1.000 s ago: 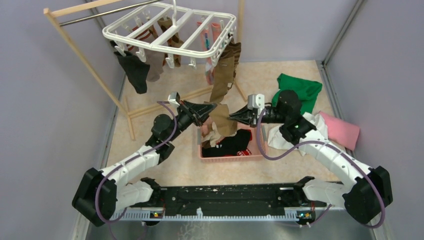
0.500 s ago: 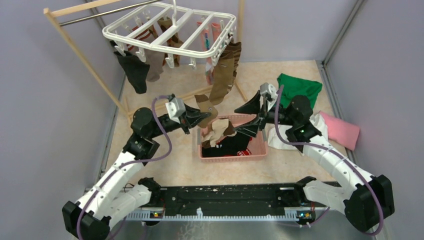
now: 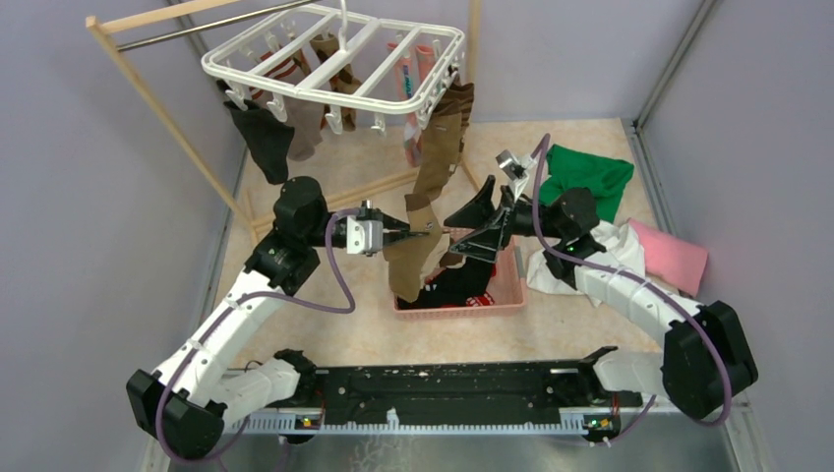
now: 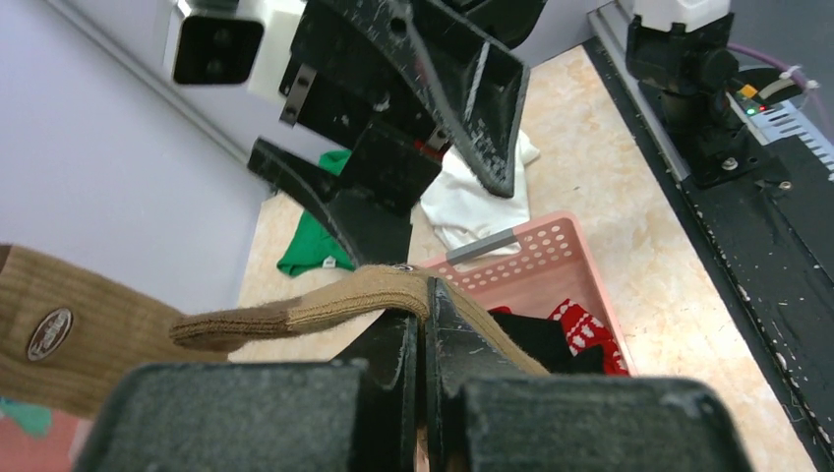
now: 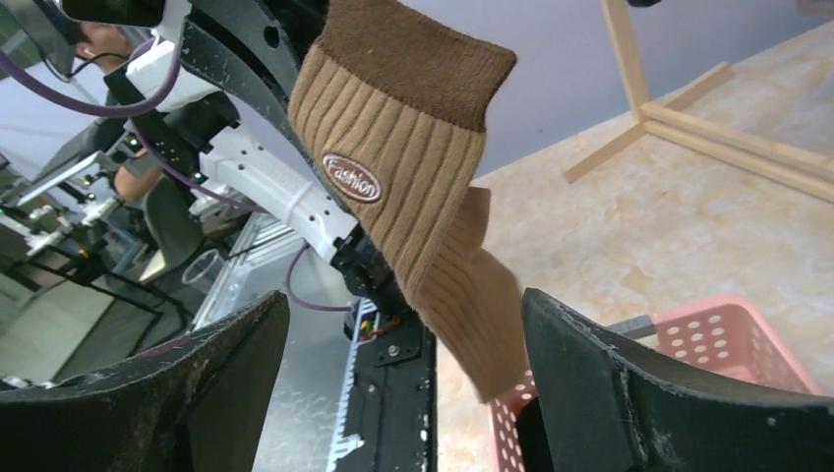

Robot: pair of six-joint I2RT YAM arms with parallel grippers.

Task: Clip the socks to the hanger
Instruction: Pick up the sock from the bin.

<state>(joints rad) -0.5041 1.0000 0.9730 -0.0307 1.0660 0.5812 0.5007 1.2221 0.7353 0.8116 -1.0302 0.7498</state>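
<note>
My left end effector (image 3: 421,232) clamped on tan sock (image 3: 405,258), my right end effector (image 3: 462,230) spread wide beside it, pink basket (image 3: 462,309) below

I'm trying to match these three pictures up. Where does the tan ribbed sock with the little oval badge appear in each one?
Top external: the tan sock is at centre, hanging from the left gripper.
Left wrist: the tan sock stretches from the left edge to lower centre.
Right wrist: the tan sock is upper centre, badge facing the camera.
Shared landmark: the pink basket, beneath or beside the sock in every view.
</note>
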